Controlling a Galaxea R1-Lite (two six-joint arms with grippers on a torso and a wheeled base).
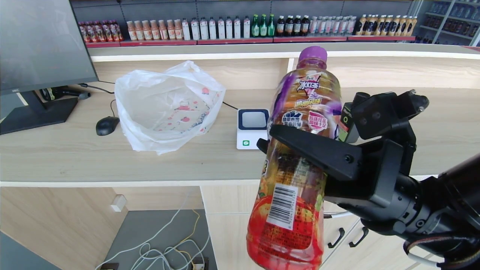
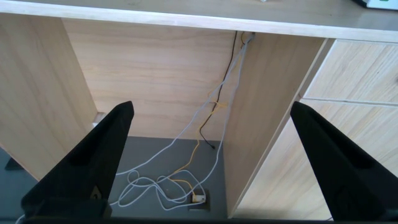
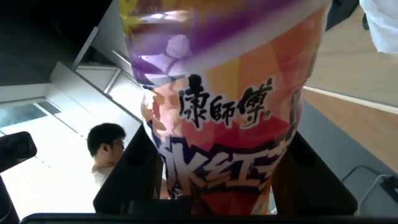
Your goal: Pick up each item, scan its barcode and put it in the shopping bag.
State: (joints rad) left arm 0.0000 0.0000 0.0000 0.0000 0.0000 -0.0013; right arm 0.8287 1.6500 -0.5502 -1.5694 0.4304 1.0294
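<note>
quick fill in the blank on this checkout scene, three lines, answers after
1. The right gripper is shut on a drink bottle with a ____ cap.
2. On the counter, the black computer mouse lies to the ____ of the shopping bag.
3. The left gripper, held about level with the counter top, is ____.

Missing words: purple; left; open

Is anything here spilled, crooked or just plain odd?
Nothing stands out. The bottle, capped and not leaking, leans slightly in the right gripper. The bag sits open on the counter beside the scanner.
</note>
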